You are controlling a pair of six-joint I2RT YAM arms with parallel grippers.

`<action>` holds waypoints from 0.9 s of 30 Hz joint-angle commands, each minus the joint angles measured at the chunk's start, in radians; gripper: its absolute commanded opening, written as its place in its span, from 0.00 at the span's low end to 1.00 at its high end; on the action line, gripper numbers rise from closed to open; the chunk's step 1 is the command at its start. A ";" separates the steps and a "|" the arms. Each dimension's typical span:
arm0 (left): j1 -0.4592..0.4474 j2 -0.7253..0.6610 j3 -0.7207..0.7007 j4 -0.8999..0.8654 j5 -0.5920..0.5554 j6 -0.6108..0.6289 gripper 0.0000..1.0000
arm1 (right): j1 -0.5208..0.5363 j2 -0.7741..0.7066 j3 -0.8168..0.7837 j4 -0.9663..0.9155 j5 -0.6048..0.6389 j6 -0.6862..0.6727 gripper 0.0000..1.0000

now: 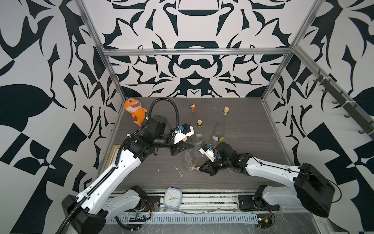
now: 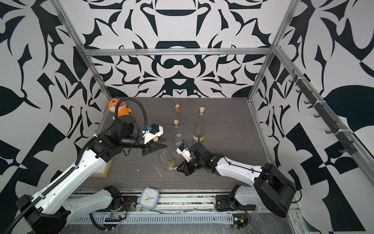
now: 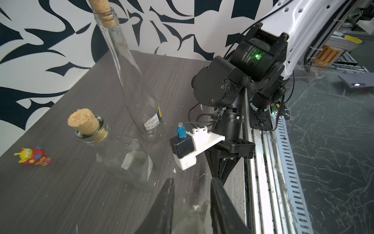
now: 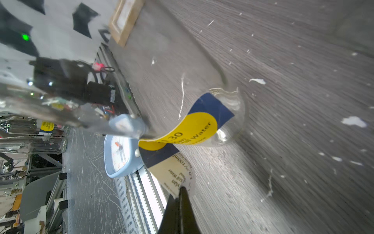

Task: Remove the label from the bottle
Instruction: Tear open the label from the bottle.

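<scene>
Grey wood-grain table (image 1: 253, 141), paper scraps (image 1: 178, 171) beside the bottle (image 1: 188, 162); patterned walls (image 1: 192, 71) behind. Left gripper (image 3: 192, 182) clamps bottle neck; right gripper (image 4: 183, 190) pinches its half-peeled label (image 4: 198, 123).

Black-and-white patterned walls (image 1: 192, 71), aluminium frame bars (image 1: 194, 51) — dark grey wood-grain tabletop (image 1: 253, 125); hook rail (image 1: 340, 94) on a side wall

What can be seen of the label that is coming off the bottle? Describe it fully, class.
The label is a paper sticker: a yellow disc on navy, with a pale part bearing small print. It is half peeled. One end clings low on the clear glass bottle. The free end curls away, pinched in the shut right tool. The left tool grips the bottle's neck.
</scene>
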 commanded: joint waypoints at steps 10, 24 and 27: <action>-0.006 -0.008 -0.014 0.042 0.056 -0.030 0.36 | 0.056 0.052 -0.019 0.216 0.041 0.064 0.00; -0.007 -0.129 -0.153 0.211 -0.037 -0.169 0.99 | 0.067 0.047 -0.051 0.263 0.045 0.062 0.00; -0.006 -0.205 -0.232 0.273 -0.101 -0.244 0.99 | 0.069 0.052 -0.061 0.284 0.047 0.066 0.00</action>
